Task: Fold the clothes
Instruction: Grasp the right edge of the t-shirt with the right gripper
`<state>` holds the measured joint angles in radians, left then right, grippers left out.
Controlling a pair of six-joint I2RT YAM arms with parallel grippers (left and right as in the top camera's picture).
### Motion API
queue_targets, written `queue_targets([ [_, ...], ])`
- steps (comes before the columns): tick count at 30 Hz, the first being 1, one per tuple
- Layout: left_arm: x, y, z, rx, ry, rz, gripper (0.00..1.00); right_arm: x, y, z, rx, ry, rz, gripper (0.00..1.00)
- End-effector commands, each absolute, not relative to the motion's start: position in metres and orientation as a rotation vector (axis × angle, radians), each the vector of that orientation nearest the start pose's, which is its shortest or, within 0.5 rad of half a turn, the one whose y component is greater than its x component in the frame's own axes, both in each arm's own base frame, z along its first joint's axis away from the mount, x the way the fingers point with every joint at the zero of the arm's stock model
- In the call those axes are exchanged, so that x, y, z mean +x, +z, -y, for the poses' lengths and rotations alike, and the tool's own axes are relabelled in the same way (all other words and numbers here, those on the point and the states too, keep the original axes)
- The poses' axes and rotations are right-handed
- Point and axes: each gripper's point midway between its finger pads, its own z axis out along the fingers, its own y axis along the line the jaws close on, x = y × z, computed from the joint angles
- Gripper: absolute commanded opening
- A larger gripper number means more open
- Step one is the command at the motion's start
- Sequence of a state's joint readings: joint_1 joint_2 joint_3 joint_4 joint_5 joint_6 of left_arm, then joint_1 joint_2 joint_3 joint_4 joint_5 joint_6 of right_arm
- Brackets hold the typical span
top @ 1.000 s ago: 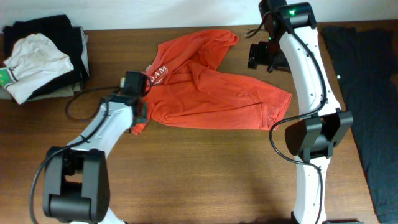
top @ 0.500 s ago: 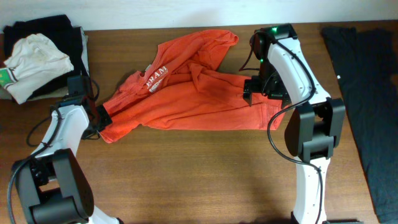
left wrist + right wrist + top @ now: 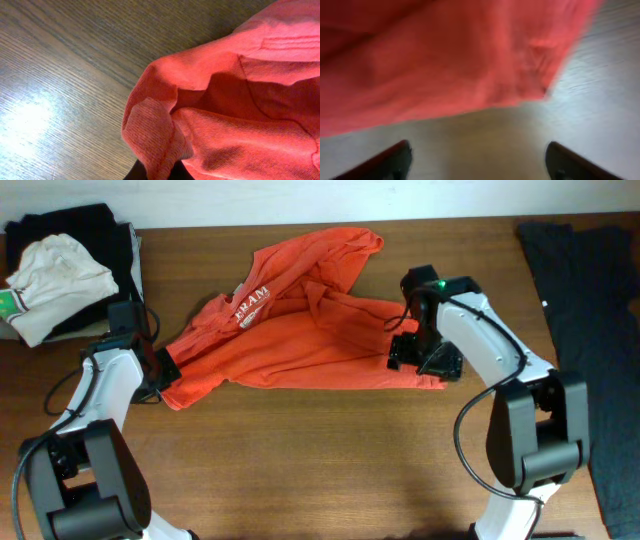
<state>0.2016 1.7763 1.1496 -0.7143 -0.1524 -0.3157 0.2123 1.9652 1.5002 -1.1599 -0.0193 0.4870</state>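
Note:
An orange-red garment (image 3: 310, 330) with white lettering lies crumpled across the middle of the wooden table. My left gripper (image 3: 160, 375) is at its left end and is shut on a fold of its fabric (image 3: 155, 150). My right gripper (image 3: 425, 362) hovers over the garment's right lower corner. Its fingers (image 3: 479, 160) are spread wide and empty, with the garment's edge (image 3: 470, 65) just beyond them.
A pile of black and white clothes (image 3: 65, 275) sits at the table's far left corner. A dark cloth (image 3: 590, 300) hangs along the right side. Bare wood (image 3: 320, 460) fills the front of the table.
My left gripper pulled the garment's left end out to the left, stretching it. My right arm came down from the back right to the garment's right lower corner.

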Motion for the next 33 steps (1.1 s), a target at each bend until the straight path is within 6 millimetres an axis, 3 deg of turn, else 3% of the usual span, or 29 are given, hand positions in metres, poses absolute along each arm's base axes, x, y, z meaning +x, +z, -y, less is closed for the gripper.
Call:
queue_targets([
  [1, 0.356, 0.052, -0.098, -0.771, 0.184, -2.754, 0.06, 0.345, 0.05, -0.087, 0.424, 0.122, -3.183, 0.78],
  [7, 0.356, 0.052, -0.098, -0.771, 0.184, -2.753, 0.05, 0.339, 0.029, -0.057, 0.502, 0.058, -3.189, 0.73],
  [9, 0.357, 0.052, -0.098, -0.77, 0.183, -2.752, 0.06, 0.339, 0.017, -0.069, 0.355, 0.266, -3.193, 0.73],
  [10, 0.357, 0.052, -0.098, -0.77, 0.183, -2.749, 0.06, 0.338, 0.014, -0.071, 0.353, 0.288, -3.192, 0.73],
  [13, 0.357, 0.052, -0.098, -0.77, 0.183, -2.75, 0.06, 0.344, 0.013, -0.071, 0.343, 0.289, -3.167, 0.72],
  [15, 0.357, 0.052, -0.098, -0.77, 0.183, -2.75, 0.06, 0.346, 0.013, -0.071, 0.342, 0.29, -3.158, 0.62],
  [16, 0.357, 0.052, -0.098, -0.77, 0.183, -2.75, 0.06, 0.346, 0.012, -0.071, 0.343, 0.288, -3.16, 0.62],
  [21, 0.357, 0.052, -0.098, -0.77, 0.183, -2.75, 0.06, 0.342, 0.006, -0.058, 0.346, 0.168, -3.181, 0.64],
  [25, 0.357, 0.052, -0.098, -0.77, 0.183, -2.751, 0.06, 0.336, 0.006, -0.045, 0.337, 0.056, -3.202, 0.71],
  [27, 0.358, 0.052, -0.098, -0.769, 0.182, -2.746, 0.06, 0.336, 0.006, -0.052, 0.321, 0.115, -3.204, 0.58],
  [33, 0.358, 0.052, -0.098, -0.769, 0.182, -2.747, 0.06, 0.337, 0.004, -0.052, 0.317, 0.116, -3.199, 0.54],
])
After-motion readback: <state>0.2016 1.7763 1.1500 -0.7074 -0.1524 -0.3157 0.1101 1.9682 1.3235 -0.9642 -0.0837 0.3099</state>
